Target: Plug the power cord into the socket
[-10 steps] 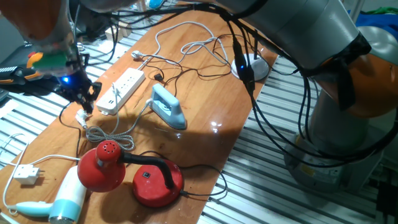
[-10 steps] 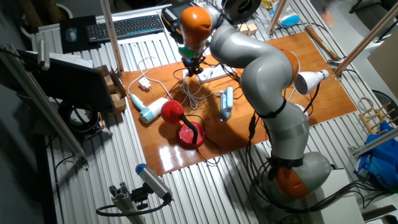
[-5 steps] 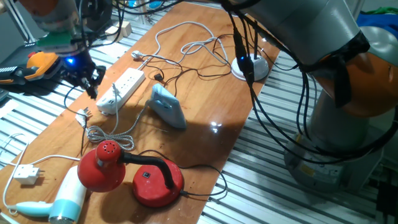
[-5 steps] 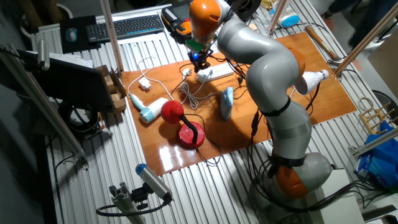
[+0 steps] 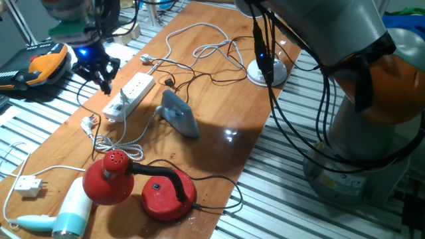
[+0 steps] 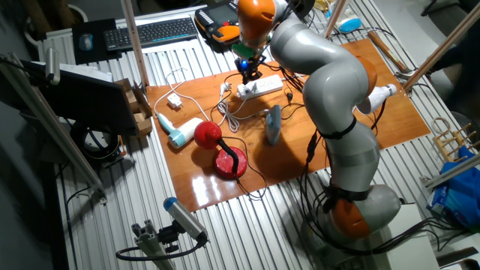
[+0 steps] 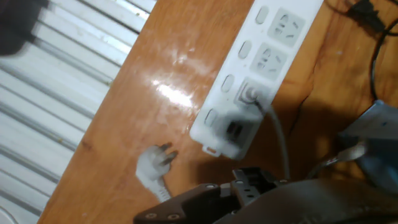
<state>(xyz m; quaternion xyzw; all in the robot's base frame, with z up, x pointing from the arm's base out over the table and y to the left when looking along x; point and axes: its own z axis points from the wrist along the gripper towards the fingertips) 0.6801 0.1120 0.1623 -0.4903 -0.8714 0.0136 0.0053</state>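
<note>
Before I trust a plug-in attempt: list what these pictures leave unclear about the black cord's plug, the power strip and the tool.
- Power cord plug: in the hand view it is cut off by the top right edge, so the prongs are unseen.
- Socket strip: its far end is cut off by the hand view's top edge, and its outlets are too small in both fixed views.
- Tool: small and dark in one fixed view, blurred at the hand view's bottom; open or shut unclear.
</note>
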